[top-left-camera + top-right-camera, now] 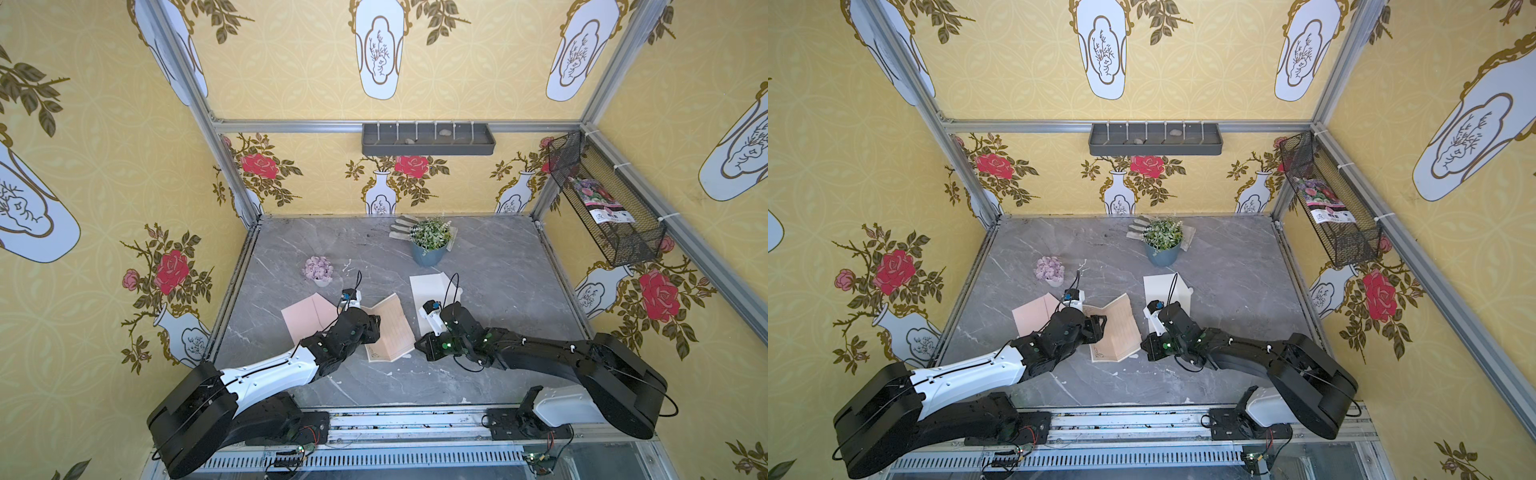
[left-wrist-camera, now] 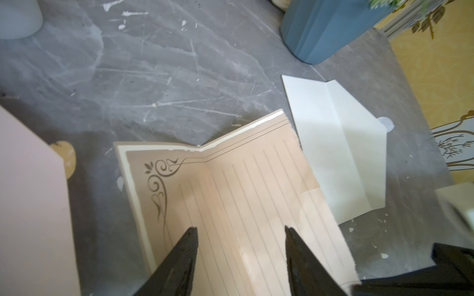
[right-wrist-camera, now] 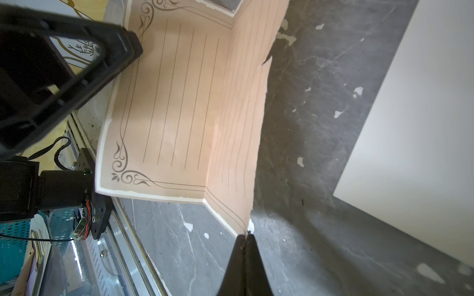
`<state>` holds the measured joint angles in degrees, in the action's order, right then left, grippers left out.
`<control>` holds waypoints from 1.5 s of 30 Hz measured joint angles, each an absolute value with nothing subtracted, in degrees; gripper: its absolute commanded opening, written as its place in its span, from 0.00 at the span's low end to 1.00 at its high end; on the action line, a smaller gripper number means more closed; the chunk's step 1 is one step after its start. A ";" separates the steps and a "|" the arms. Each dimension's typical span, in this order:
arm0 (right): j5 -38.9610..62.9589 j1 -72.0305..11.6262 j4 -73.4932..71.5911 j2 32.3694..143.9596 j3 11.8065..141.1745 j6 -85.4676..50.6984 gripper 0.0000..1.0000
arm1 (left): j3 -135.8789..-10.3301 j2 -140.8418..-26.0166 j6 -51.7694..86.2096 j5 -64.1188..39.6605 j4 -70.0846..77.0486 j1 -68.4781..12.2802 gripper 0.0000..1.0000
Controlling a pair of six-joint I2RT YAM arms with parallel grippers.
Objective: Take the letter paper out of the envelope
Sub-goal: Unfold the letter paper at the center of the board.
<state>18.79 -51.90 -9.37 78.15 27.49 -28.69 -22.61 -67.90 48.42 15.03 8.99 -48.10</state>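
Letter paper (image 1: 390,332): out of both envelopes and half unfolded, lying between the two grippers. We judge the removal done or nearly so.
Right gripper (image 3: 246,237): the fingers are pressed together on the sheet's ragged corner. We take this pinch to be what holds that panel tilted up from the marble tabletop (image 3: 307,128) along its crease.
Left gripper (image 2: 240,229): the fingers are spread and hold nothing, one on either side of the ruled lines over the flatter panel. We read this as a pose to steady the sheet.
Cream envelope (image 2: 333,141): lies flat with its flap open, just outside one left finger and beside the sheet's torn edge.
Pink envelope (image 2: 25,192): lies outside the opposite left finger, apart from the sheet.
Hidden: we cannot tell which envelope held the sheet, whether the left fingertips touch the paper, or whether sheet and cream envelope touch. In both top views the left arm covers part of the sheet. The left wrist view cuts off the pink envelope.
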 measured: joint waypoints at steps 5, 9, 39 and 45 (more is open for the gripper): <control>19.25 -51.51 -11.53 81.54 26.59 -29.08 0.00 | -17.47 -71.37 51.64 14.98 10.46 -48.42 0.56; 19.51 -51.37 -13.43 83.72 26.28 -29.93 0.00 | -16.14 -74.00 53.23 17.89 16.27 -50.52 0.56; -10.79 -70.41 10.31 71.64 42.76 -31.62 0.37 | -19.22 -79.20 56.01 21.37 18.13 -52.23 0.56; -15.07 -71.11 10.70 77.10 45.95 -29.43 0.00 | -21.06 -81.54 55.57 21.30 18.44 -52.71 0.56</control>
<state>-15.07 -71.11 10.70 77.10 45.95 -29.43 -21.06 -81.54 55.57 21.30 18.44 -52.71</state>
